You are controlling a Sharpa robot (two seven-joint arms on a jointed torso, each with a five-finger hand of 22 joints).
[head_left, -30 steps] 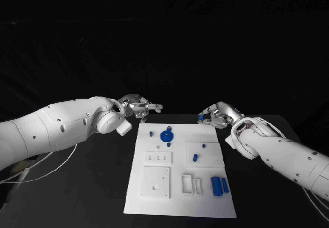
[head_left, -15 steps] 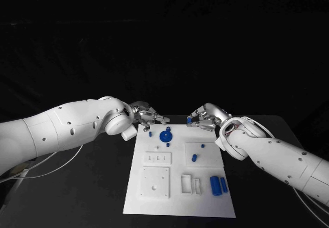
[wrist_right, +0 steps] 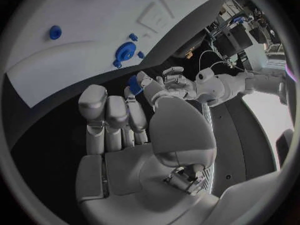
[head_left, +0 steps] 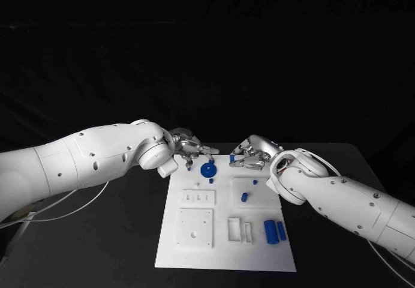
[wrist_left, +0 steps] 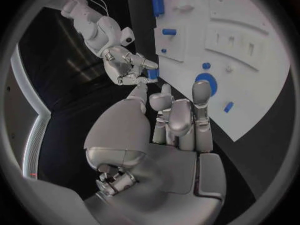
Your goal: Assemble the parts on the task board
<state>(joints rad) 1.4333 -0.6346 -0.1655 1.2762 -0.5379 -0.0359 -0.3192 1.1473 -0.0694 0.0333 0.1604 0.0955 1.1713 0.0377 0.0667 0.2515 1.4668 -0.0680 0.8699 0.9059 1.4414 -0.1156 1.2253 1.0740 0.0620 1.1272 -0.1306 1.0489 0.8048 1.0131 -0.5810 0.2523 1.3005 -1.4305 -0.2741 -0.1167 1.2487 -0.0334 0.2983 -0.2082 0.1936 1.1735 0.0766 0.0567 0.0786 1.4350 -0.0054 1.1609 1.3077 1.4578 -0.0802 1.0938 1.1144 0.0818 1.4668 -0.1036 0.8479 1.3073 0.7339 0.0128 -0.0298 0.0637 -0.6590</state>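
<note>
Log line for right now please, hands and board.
left hand: empty, over board's far edge | right hand: pinching small blue part | task board: blue disc near far edge

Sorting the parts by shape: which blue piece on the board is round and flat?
The blue disc near the task board's far edge; the other blue parts are slim pegs or blocks.

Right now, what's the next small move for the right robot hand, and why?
Probably move the right robot hand toward the left one, for a handover: it pinches a small blue piece at the board's far edge, beside the round blue disc. The left robot hand hovers empty nearby.
</note>
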